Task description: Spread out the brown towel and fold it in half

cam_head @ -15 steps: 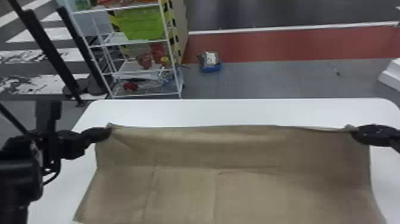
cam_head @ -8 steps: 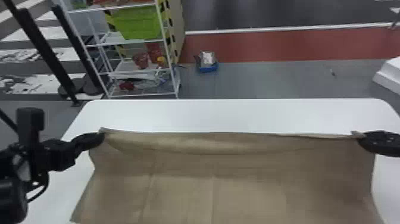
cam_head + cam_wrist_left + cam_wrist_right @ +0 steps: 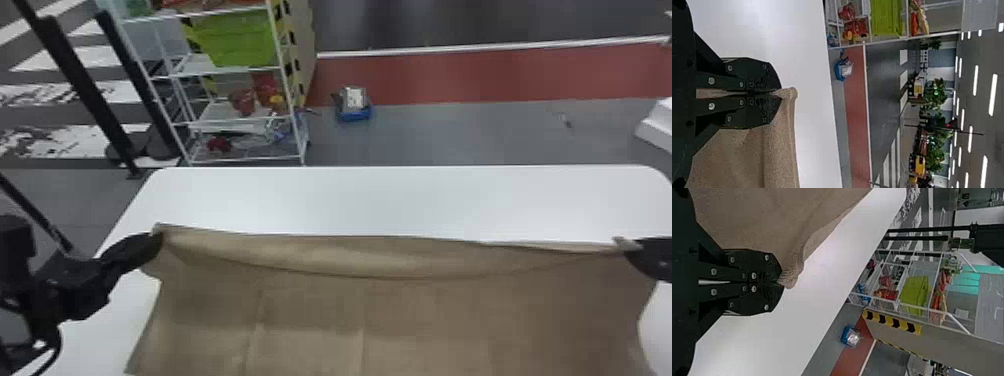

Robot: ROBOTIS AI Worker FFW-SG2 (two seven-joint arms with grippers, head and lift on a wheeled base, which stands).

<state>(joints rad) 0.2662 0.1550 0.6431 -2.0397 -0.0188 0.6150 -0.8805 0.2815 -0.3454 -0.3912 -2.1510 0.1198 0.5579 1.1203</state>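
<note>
The brown towel (image 3: pixel 410 320) is stretching over the white table (image 3: pixel 400 200), its far edge drooping a little. My left gripper (image 3: pixel 157 239) is pinching its far left corner, fingers closed; my right gripper (image 3: pixel 631 249) is clamping the far right corner, closed too. A white shelf rack (image 3: pixel 197 65) is standing beyond.

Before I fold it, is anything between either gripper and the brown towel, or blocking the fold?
Nothing visible stands in the way: the left gripper and right gripper each pinch a corner of the brown towel, and nothing visible lies on it.
</note>
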